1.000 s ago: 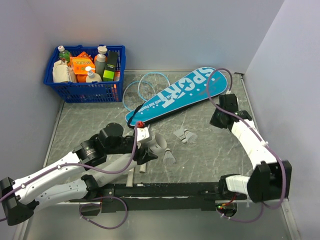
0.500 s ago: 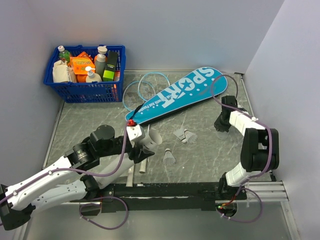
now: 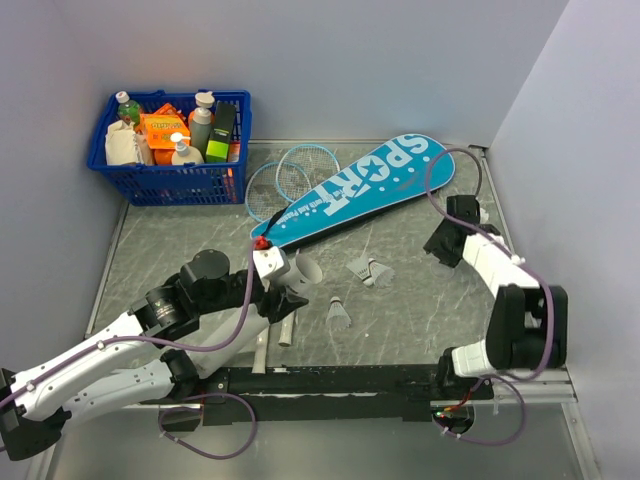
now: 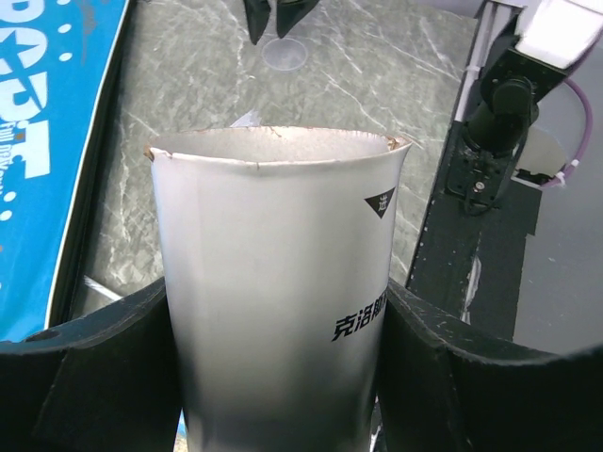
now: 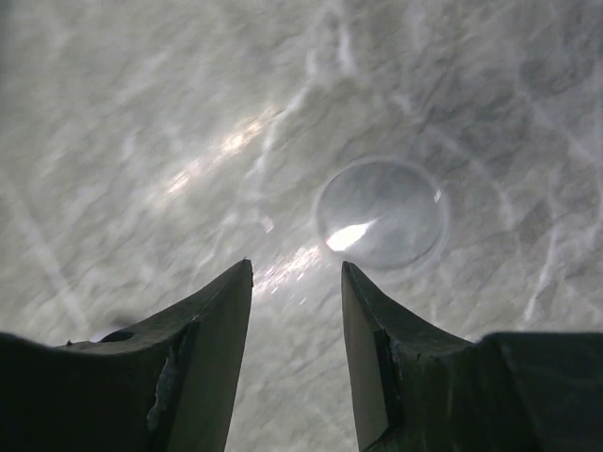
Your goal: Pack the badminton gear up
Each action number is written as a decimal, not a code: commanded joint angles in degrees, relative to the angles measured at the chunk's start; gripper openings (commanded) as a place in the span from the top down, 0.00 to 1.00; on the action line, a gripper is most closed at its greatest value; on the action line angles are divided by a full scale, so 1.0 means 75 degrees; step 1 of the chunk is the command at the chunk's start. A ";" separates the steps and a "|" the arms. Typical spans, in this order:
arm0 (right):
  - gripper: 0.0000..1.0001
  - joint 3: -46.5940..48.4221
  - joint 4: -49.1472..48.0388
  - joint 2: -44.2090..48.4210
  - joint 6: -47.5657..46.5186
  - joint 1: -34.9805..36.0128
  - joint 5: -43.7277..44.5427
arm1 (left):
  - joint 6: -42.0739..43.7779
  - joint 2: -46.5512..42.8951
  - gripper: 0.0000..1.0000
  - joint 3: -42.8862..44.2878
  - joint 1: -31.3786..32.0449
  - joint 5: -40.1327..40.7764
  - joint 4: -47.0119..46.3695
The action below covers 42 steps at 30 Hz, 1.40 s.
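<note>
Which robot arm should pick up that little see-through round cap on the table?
The right one. The right fingers hang open right by the clear cap, holding nothing. The left fingers are busy, shut on the white tube.

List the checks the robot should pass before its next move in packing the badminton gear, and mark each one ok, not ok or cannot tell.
1. Left tool grips the tube: ok, both pads press its sides.
2. Tube contents: cannot tell, the inside is hidden.
3. Right tool open: ok, its fingers stand apart above the table.
4. Clear cap in line with the right tool: ok, it lies flat just ahead of the fingertips.
5. Shuttlecocks packed: not ok, they lie loose on the table.
6. Rackets inside the teal bag: not ok, their heads show beside it.
</note>
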State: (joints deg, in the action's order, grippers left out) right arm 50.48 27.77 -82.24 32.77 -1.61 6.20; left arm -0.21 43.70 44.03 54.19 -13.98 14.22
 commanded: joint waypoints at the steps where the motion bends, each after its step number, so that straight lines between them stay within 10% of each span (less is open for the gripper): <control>1: 0.49 -0.0354 -0.0128 0.1096 0.0422 0.0530 -0.1022 | -0.0711 -0.0085 0.99 0.0036 0.0016 0.0281 0.0085; 28: 0.49 -0.2231 -0.2531 0.1649 0.4864 0.2945 -0.0850 | -0.0863 -0.0284 0.99 0.0000 0.0016 0.0586 -0.0009; 42: 1.00 -0.1962 -0.1947 0.1659 0.4631 0.2921 0.0228 | -0.0816 -0.0097 0.99 -0.0023 0.0016 0.0587 -0.0021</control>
State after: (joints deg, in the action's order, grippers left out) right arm 32.99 10.15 -72.01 68.51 20.27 3.31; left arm -2.15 42.52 44.03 54.19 -9.15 13.72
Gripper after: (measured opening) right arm 0.046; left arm 0.694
